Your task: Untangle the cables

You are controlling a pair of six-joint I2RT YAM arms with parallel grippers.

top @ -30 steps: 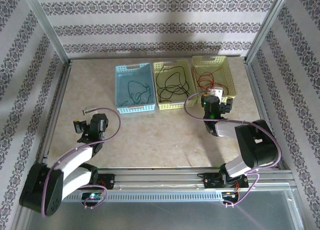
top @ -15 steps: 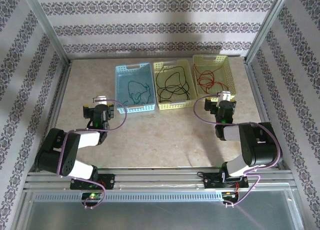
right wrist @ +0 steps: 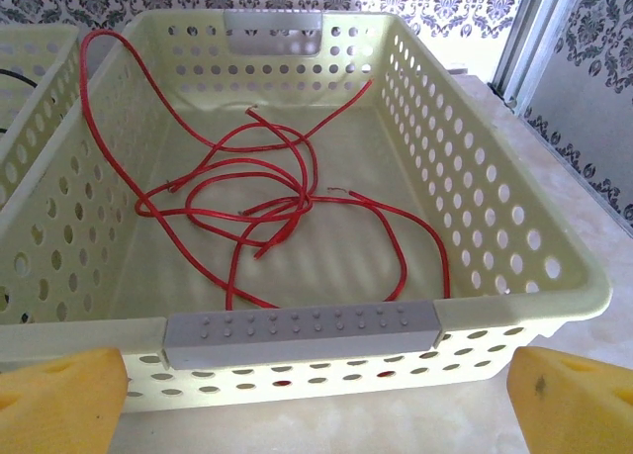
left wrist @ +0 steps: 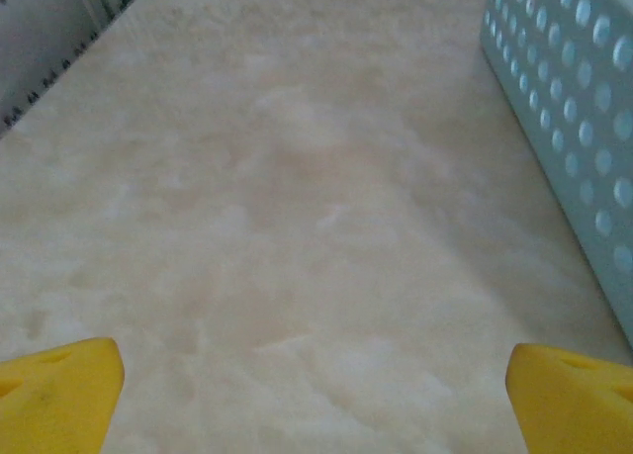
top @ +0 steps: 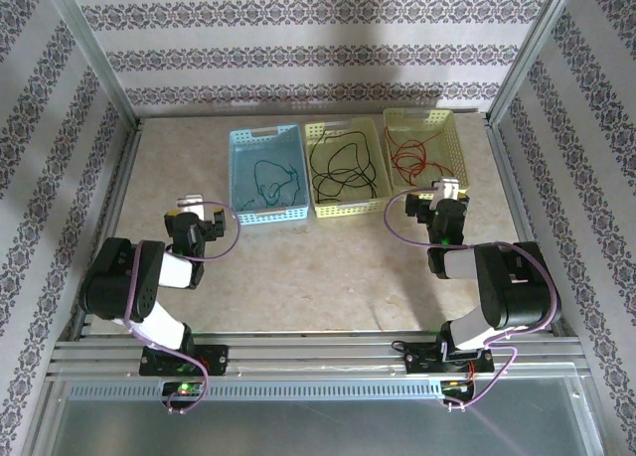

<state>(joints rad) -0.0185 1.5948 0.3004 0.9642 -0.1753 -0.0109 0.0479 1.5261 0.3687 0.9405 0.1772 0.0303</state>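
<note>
Dead ahead of right gripper, jaws spread, empty: red cable looped inside yellow basket; left gripper likewise spread.

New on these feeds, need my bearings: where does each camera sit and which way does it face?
Top external: fixed high behind the robot, looking down on the table; left arm, right arm, left gripper and right gripper open.
Left wrist: low, facing along bare table; yellow fingertips at bottom corners, blue basket on the right.
Right wrist: faces the right-hand basket holding the red cable; yellow fingertips below.
Shared: top and right wrist both show that cable.
</note>
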